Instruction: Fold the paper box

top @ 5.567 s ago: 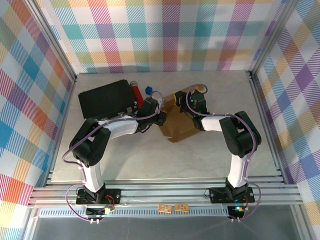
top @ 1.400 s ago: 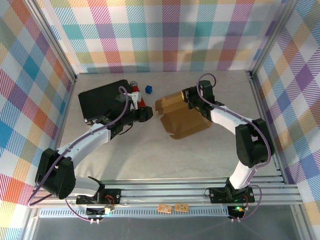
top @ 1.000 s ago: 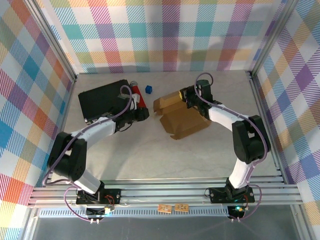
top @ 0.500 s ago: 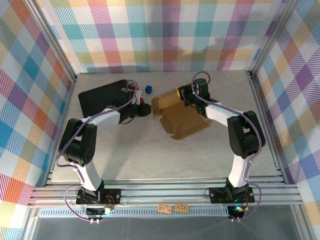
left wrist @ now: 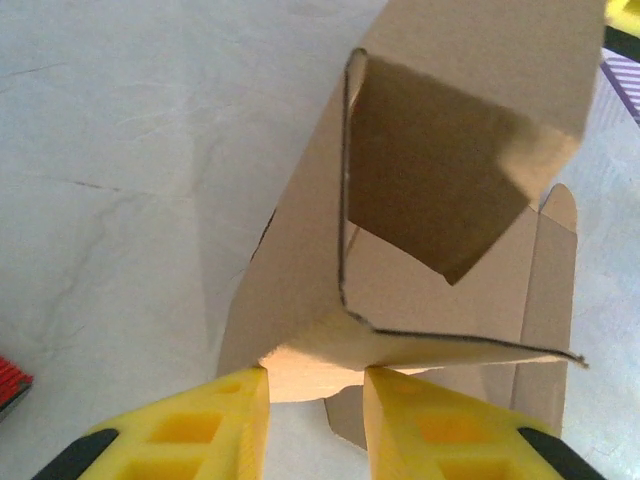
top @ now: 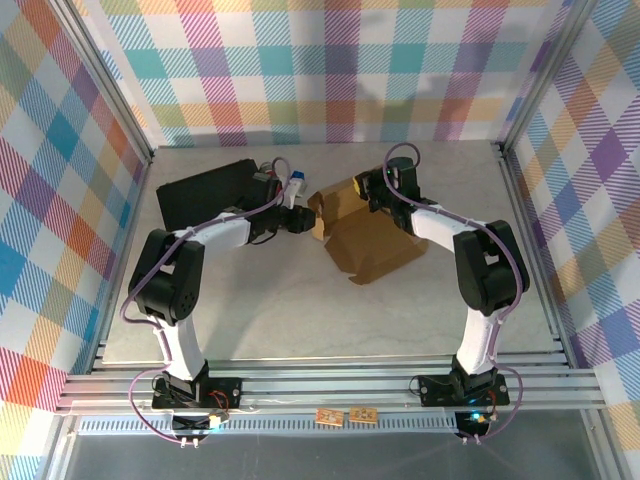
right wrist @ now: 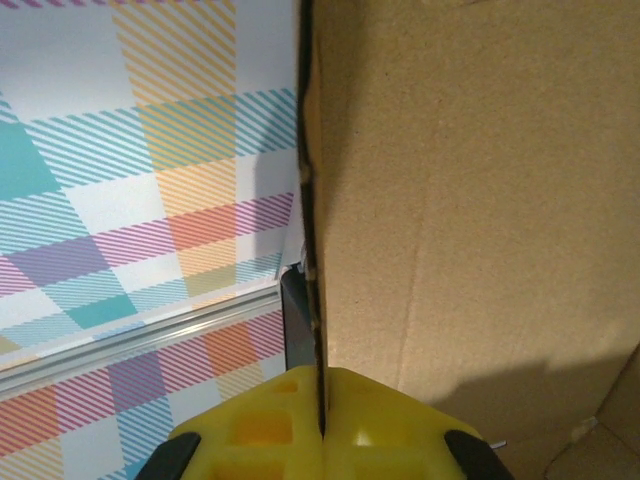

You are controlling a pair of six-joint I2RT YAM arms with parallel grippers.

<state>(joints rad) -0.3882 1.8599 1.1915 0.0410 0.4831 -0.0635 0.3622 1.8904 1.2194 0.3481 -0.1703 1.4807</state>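
Note:
The paper box point(top: 375, 245) is brown cardboard, partly folded, lying mid-table with one side raised. My right gripper point(top: 362, 193) is at its far edge. In the right wrist view the yellow fingers point(right wrist: 250, 430) are pressed together, and my right gripper point(right wrist: 322, 385) is shut on an edge-on panel of the paper box point(right wrist: 470, 200). My left gripper point(top: 305, 222) is at the box's left corner. In the left wrist view my left gripper point(left wrist: 315, 385) is open. A rounded tab of the paper box point(left wrist: 450, 190) lies between its fingertips point(left wrist: 230, 395), under a raised flap.
A black flat case point(top: 200, 195) lies at the back left, behind my left arm. A small blue cube point(top: 298, 181) sits just behind the left gripper. A red object point(left wrist: 10, 385) shows at the left wrist view's lower left edge. Plaid walls and an aluminium rail point(right wrist: 150, 330) enclose the table.
My left gripper has drawn away and come back to the box's left corner. The right gripper has kept its hold, and the box has shifted slightly.

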